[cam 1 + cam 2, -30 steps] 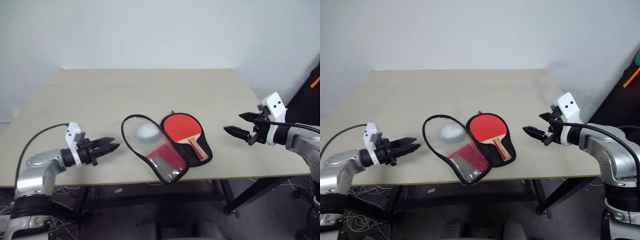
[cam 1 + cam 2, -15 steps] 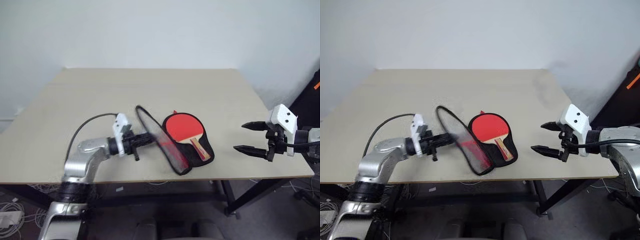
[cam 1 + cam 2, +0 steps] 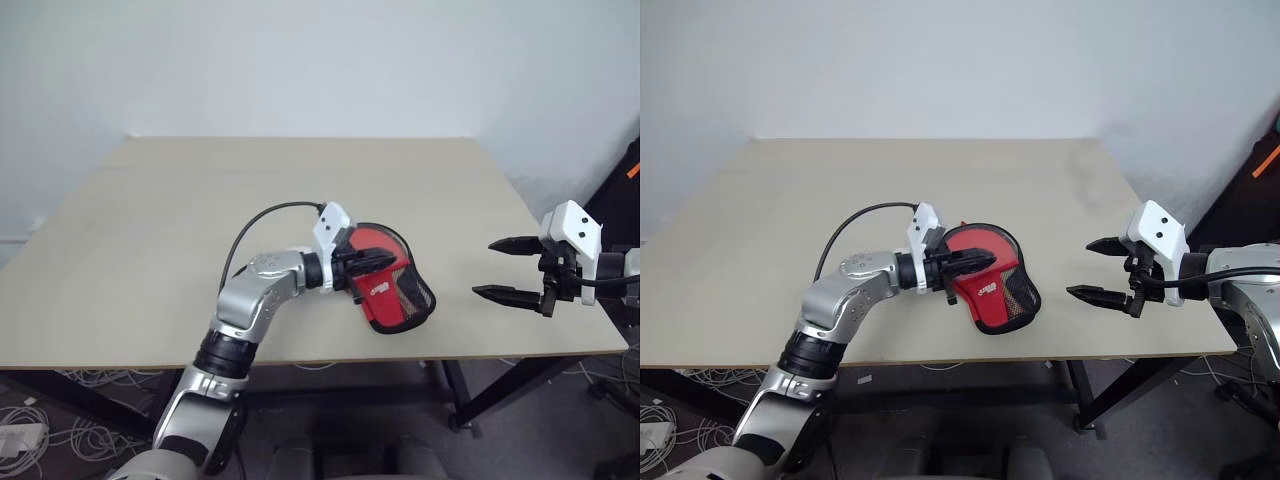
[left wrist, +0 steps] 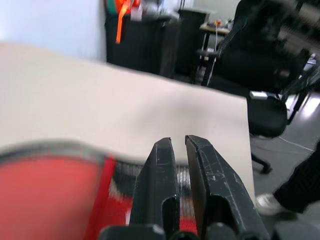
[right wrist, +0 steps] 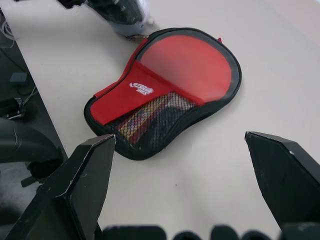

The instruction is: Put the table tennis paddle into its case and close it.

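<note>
The case (image 3: 392, 288) lies folded over near the table's front edge, red panel and black mesh facing up. Inside it, the table tennis paddle's red face (image 5: 189, 60) shows through the clear half, and its handle (image 5: 146, 120) shows dimly behind the mesh. My left gripper (image 3: 385, 262) is shut and reaches in from the left, its fingers (image 4: 160, 165) resting low over the case's round end with nothing visible between them. My right gripper (image 3: 484, 267) hangs open to the right of the case and apart from it, with the case ahead of its fingers (image 5: 85, 170).
The pale table (image 3: 200, 200) stretches wide behind and to the left of the case. Its front edge runs just below the case, and its right edge lies near my right gripper. Past the table's right side are a dark office chair (image 4: 270, 65) and a person's leg (image 4: 300, 185).
My left gripper swept right and shut, bringing the case's clear half over the paddle; that half stood upright half a second ago and lies flat now. The right gripper barely moved.
</note>
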### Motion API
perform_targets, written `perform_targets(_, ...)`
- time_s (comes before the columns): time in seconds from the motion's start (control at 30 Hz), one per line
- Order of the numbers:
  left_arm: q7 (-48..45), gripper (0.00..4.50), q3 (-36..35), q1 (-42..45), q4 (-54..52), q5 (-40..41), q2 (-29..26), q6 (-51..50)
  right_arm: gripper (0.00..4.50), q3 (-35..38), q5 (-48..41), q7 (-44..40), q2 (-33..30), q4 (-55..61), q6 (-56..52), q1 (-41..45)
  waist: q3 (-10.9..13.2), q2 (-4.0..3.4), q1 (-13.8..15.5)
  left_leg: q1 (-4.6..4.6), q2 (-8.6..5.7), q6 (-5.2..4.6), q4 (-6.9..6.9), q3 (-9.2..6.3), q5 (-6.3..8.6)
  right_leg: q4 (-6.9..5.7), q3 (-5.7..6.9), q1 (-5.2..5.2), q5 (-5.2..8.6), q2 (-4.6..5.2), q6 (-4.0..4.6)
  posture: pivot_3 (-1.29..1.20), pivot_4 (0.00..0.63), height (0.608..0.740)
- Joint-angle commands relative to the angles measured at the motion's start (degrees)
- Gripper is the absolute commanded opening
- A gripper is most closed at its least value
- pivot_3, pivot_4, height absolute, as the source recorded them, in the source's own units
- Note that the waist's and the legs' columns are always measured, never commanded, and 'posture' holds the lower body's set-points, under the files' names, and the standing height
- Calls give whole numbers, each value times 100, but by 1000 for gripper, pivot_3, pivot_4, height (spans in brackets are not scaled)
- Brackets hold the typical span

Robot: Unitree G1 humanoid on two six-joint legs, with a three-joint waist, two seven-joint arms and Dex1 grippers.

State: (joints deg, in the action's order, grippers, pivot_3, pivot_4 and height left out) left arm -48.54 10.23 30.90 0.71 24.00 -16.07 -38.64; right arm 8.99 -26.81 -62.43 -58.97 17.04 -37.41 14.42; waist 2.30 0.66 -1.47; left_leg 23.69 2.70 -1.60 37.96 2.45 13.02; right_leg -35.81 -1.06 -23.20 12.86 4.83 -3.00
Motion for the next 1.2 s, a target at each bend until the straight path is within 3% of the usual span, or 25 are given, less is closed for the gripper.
perform_targets(0.03, -17, 733, -315, -229, -310, 455, -122, -541, 4500, 186, -34, 51, -64, 126, 43, -38, 1, 2, 7, 1, 0, 0, 0, 0, 0, 1, 0, 0, 0, 0, 0, 0, 0, 740)
perform_targets(0.13, 138, 1564, -586, -422, -386, 825, -156, -1190, 4500, 184, -33, 98, -37, 166, 51, -114, 3, 4, 38, 4, -1, 0, 4, -1, 0, 1, 1, -1, 0, 2, 0, 0, 0, 740)
perform_targets(0.4, 528, 4439, -701, -640, -318, 1120, 22, -1902, 4500, 155, -147, 302, 115, 365, -78, -206, 2, 6, 36, 4, -2, 0, 5, -4, 0, 0, 2, 1, 0, 3, 0, 0, 0, 740)
perform_targets(0.73, 909, 4474, -588, -540, 65, 1058, 268, -2225, 4500, 165, -274, 542, 240, 549, -264, -243, 2, 5, 34, 3, -3, 0, 5, -5, 0, -1, 2, 2, 0, 2, 0, 0, 0, 740)
perform_targets(1.2, 1709, 4474, -1123, -210, 930, 1155, 1082, -3003, 4500, 177, -487, 854, 346, 823, -522, -307, 1, 5, 63, 2, -7, -1, 9, -12, 0, 3, 4, 12, 0, 3, 0, 0, 0, 740)
